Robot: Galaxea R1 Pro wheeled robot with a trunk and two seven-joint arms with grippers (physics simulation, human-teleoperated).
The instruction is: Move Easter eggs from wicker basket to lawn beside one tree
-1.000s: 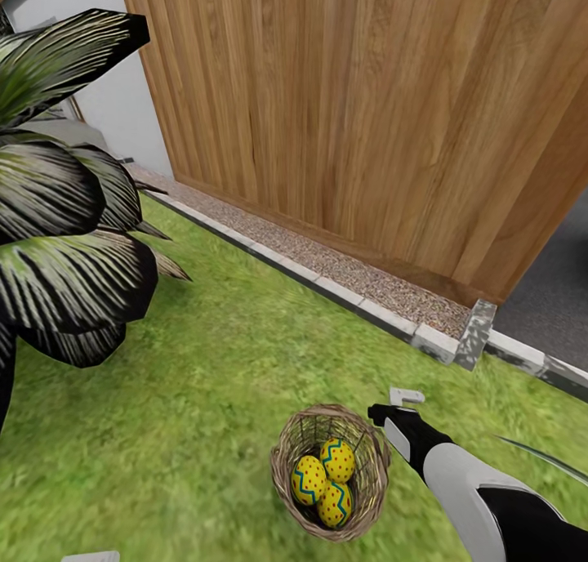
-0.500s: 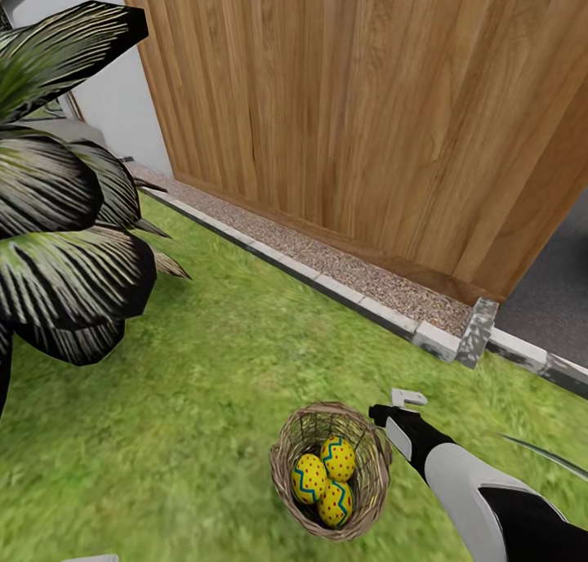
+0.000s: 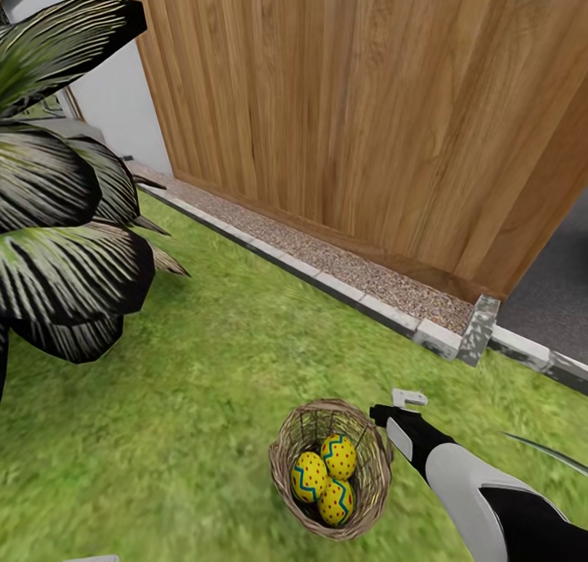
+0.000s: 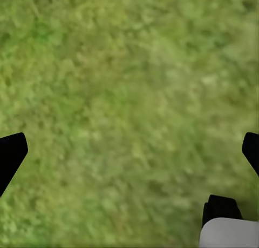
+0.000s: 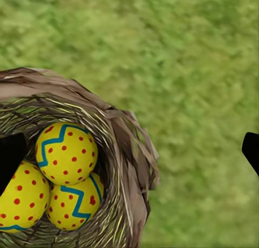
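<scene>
Wicker basket [image 3: 330, 468]: round, brown, open weave; stands on the lawn [image 3: 204, 366] low in the head view, just left of the right arm. In the right wrist view the basket [image 5: 127, 151] shows rim and inner wall.

Three Easter eggs [image 3: 325, 479]: all inside the basket, clustered and touching; yellow with red dots, blue-green zigzags. Same cluster in the right wrist view [image 5: 54, 183].

Right gripper [image 3: 398, 410]: beside the basket's right rim, above the grass. In the right wrist view its dark fingertips [image 5: 251, 151] sit at opposite edges, wide apart, nothing between them; one tip is over the basket's interior.

Left gripper [image 4: 129, 153]: over bare, blurred grass; fingertips [image 4: 11, 159] spread wide, holding nothing. Its height above the lawn is hard to judge.

Surroundings: dark striped foliage [image 3: 65, 202] at left; wooden fence [image 3: 351, 113] behind; gravel strip [image 3: 343, 268] with stone kerb [image 3: 367, 305] along the lawn's edge.

Change since a second ago: the right gripper has hardly moved; basket and eggs unmoved; the whole view has shifted slightly.
</scene>
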